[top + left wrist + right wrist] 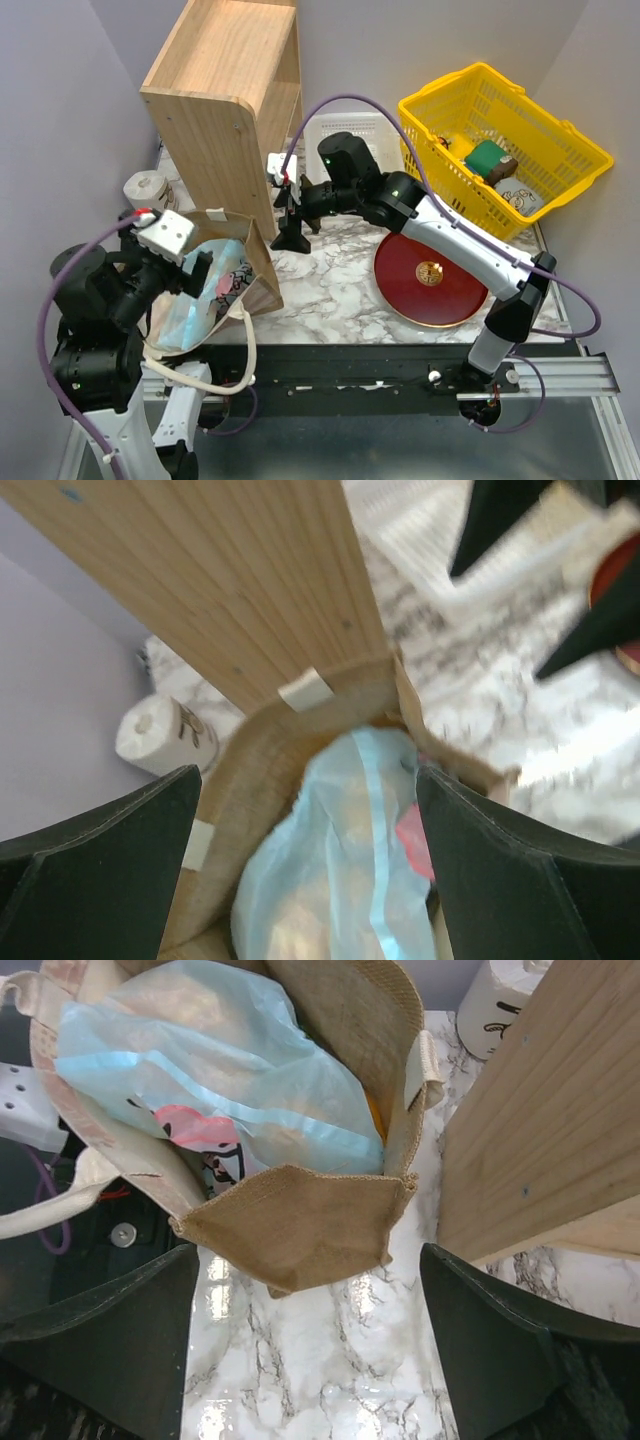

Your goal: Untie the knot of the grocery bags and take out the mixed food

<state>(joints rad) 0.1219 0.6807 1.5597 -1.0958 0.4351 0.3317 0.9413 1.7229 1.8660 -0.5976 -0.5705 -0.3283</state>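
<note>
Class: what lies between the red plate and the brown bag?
Only bare marble tabletop, as the top external view shows; the red plate and brown bag stand apart.

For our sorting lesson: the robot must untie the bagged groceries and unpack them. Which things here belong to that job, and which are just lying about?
Job: light blue plastic bag; brown bag around it; left gripper; right gripper.
Lying about: yellow basket; red plate; wooden shelf; paper roll.
</note>
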